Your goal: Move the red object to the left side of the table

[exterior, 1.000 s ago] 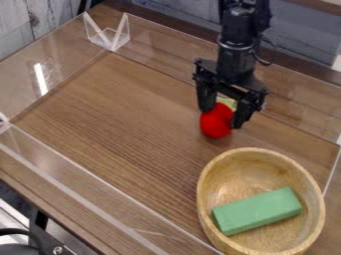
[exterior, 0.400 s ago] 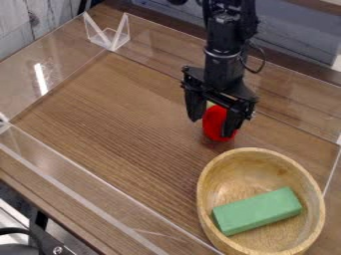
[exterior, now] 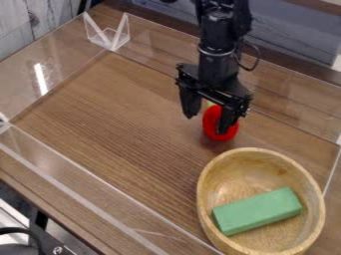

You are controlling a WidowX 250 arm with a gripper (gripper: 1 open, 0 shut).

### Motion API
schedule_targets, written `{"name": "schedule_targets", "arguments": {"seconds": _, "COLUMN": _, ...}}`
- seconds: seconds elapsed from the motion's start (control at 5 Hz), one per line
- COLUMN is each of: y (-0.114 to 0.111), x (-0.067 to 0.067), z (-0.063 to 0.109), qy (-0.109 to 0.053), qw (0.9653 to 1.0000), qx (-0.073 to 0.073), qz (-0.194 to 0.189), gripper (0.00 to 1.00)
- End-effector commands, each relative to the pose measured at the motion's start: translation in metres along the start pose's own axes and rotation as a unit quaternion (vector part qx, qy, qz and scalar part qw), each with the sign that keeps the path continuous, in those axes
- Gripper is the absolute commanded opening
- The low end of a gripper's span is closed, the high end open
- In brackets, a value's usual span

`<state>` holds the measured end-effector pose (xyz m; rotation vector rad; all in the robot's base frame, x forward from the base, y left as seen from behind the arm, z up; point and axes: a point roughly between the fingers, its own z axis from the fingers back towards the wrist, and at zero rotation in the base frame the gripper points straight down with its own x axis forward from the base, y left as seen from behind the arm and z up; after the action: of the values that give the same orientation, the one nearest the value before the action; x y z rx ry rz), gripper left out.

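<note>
The red object, small, rests on the brown wood-grain table right of centre. My gripper points straight down directly above it, open. One black finger hangs in front of the toy, the other off to its left, and the black gripper body hides the toy's top. I cannot tell if the fingers touch it. Nothing shows the toy lifted off the wood.
A round light wooden bowl stands at the front right with a green rectangular block inside. Clear acrylic walls edge the table. A small clear angled stand sits at the back left.
My gripper has shifted a little to the left and slightly up, staying open. The red object lies in about the same spot on the table.
</note>
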<state>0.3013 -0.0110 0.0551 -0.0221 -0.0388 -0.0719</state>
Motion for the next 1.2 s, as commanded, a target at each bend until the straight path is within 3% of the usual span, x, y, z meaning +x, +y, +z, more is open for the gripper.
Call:
{"name": "schedule_targets", "arguments": {"seconds": 0.0, "y": 0.005, "x": 0.004, "z": 0.019, "qy": -0.034, "qw": 0.9994, "qx": 0.005, "qz": -0.006, "gripper": 1.00}}
{"name": "schedule_targets", "arguments": {"seconds": 0.6, "y": 0.004, "x": 0.021, "z": 0.020, "qy": -0.041, "qw": 0.9989, "qx": 0.010, "qz": 0.020, "gripper": 1.00}}
{"name": "schedule_targets", "arguments": {"seconds": 0.8, "y": 0.008, "x": 0.016, "z": 0.015, "qy": -0.038, "qw": 0.9992, "qx": 0.010, "qz": 0.009, "gripper": 0.00}}
{"name": "schedule_targets", "arguments": {"seconds": 1.0, "y": 0.010, "x": 0.014, "z": 0.019, "qy": -0.039, "qw": 0.9989, "qx": 0.010, "qz": 0.025, "gripper": 0.00}}
